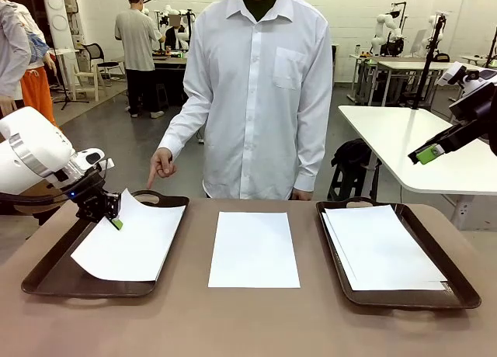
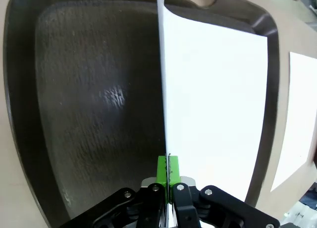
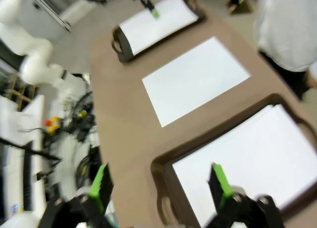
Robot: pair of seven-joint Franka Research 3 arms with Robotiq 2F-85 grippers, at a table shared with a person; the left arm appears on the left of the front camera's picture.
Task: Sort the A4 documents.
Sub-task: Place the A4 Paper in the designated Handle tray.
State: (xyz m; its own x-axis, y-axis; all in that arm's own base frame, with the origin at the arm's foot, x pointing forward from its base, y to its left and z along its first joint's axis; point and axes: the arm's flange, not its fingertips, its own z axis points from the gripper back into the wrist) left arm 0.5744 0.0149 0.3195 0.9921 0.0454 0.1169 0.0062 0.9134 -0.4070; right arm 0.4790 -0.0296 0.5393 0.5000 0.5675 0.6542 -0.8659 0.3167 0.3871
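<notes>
A white A4 document (image 1: 128, 244) lies in the left brown tray (image 1: 46, 279), its near-left edge lifted. My left gripper (image 1: 115, 221) pinches that edge; in the left wrist view the sheet (image 2: 213, 104) runs edge-on between the green pads of the gripper (image 2: 167, 168). A second document (image 1: 254, 248) lies flat on the table between the trays. The right tray (image 1: 458, 291) holds a stack of documents (image 1: 384, 248). High at the right, off the table, my right gripper (image 1: 435, 150) is open; in its wrist view it (image 3: 158, 171) hovers over the right tray's sheets (image 3: 247, 158).
A person in a white shirt stands at the far edge, one hand (image 1: 161, 167) pointing down at the left tray's far handle. Bare brown table (image 1: 248, 318) lies in front of the trays. A white table (image 1: 419, 140) stands behind on the right.
</notes>
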